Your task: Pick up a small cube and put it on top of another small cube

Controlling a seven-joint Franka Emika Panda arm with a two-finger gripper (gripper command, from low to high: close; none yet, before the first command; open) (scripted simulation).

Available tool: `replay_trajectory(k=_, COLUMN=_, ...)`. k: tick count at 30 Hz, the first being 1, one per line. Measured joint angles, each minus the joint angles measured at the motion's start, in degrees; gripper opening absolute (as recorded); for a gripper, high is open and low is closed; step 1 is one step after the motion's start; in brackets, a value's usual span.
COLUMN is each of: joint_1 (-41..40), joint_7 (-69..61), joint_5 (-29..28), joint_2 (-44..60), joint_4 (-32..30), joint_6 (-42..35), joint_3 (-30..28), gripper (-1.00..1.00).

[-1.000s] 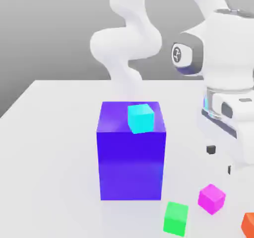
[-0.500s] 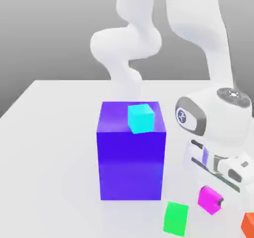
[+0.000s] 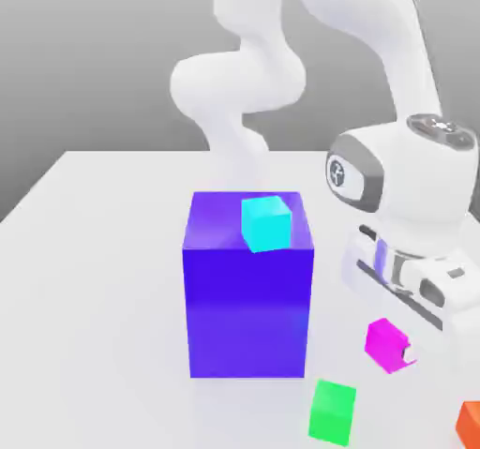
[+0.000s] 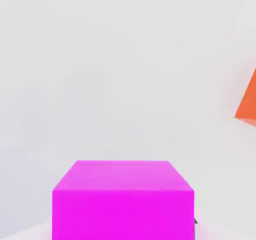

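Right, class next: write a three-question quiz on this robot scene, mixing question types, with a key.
1. True or false: the cyan cube rests on top of the big blue-violet block.
2. Multiple choice: which cube is between the robot's jaws? A) green B) magenta C) cyan
3. Fill in the blank: in the exterior view, the cube nearest the right edge, partly cut off, is coloured ____.

Key: 1. true; 2. B; 3. orange

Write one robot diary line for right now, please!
claw: shut on pink cube | cyan cube: on big blue block | stacking: not done
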Motion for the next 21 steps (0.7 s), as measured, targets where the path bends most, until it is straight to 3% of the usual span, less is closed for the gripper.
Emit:
replay_trajectory(k=12, joint_1=-3.15, joint_7=11.14, joint_5=3.39, joint_2=-3.70, joint_4=1.98, joint_6=-5.20, joint_3=-4.96, gripper=-1.00)
replay_trajectory(k=17, joint_1=-4.03, joint_7=11.09, joint_5=5.54, joint_2=2.90, joint_4=2.63, joint_6=0.93, joint_3=-4.56, gripper=-1.00)
replay_trajectory(k=18, joint_1=-4.22, joint_7=10.83, joint_5=5.95, joint_2=4.75, joint_4=2.71, joint_6=2.64, joint_3=-4.34, gripper=1.00)
replay_trajectory(k=21, joint_1=-4.22, joint_7=10.83, joint_5=5.95, joint_2=4.74, joint_4=2.71, joint_6=2.63, joint_3=-4.33, gripper=1.00)
